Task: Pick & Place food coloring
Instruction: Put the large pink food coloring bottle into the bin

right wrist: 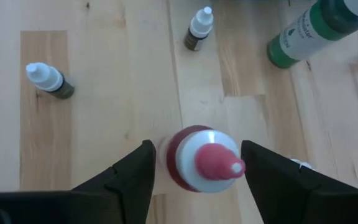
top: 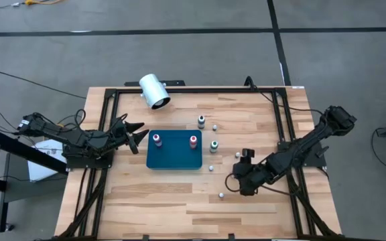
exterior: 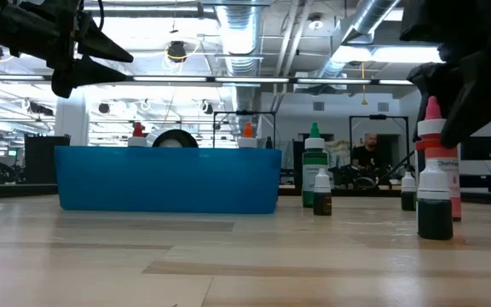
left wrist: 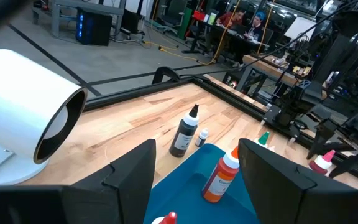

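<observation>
You are hovering the right end effector [right wrist: 194,180], fingers spread wide and gripping nothing, over the pink-capped bottle [right wrist: 205,166] standing at the surface's [top: 179,194] four o'clock (left end effector [top: 134,134] waits open at nine o'clock), so centre it before closing.

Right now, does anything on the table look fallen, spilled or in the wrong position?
No: the large white cylinder sits tilted on its stand at the table's far edge, open end toward the teal tray. The bottles in view stand upright, two in the tray, the rest scattered on the wood. No spill shows.
</observation>
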Controlling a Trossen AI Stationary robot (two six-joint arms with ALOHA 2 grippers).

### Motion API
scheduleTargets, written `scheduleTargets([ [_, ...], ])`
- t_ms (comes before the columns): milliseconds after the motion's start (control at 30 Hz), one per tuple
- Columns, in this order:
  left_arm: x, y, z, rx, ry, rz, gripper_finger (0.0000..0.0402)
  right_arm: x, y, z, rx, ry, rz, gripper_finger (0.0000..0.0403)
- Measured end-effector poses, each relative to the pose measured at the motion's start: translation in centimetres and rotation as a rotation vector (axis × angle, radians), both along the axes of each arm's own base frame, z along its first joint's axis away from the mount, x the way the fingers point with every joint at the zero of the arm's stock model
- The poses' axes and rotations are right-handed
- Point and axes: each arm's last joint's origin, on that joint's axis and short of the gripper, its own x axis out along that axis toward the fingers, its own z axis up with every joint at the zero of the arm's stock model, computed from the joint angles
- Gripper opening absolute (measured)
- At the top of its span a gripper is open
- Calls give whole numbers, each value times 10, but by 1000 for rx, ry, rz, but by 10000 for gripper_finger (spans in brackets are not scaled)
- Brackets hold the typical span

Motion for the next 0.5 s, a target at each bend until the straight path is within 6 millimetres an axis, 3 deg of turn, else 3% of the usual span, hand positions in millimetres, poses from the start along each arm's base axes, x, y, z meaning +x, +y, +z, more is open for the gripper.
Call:
scheduleTargets([
  [367, 0, 0, 0, 0, 0, 0, 220, 3, -4, 1, 6, -3, -18, 133],
  [500, 0, 0, 0, 0, 0, 0, 220, 3, -4, 2, 5, -13, -21, 120],
])
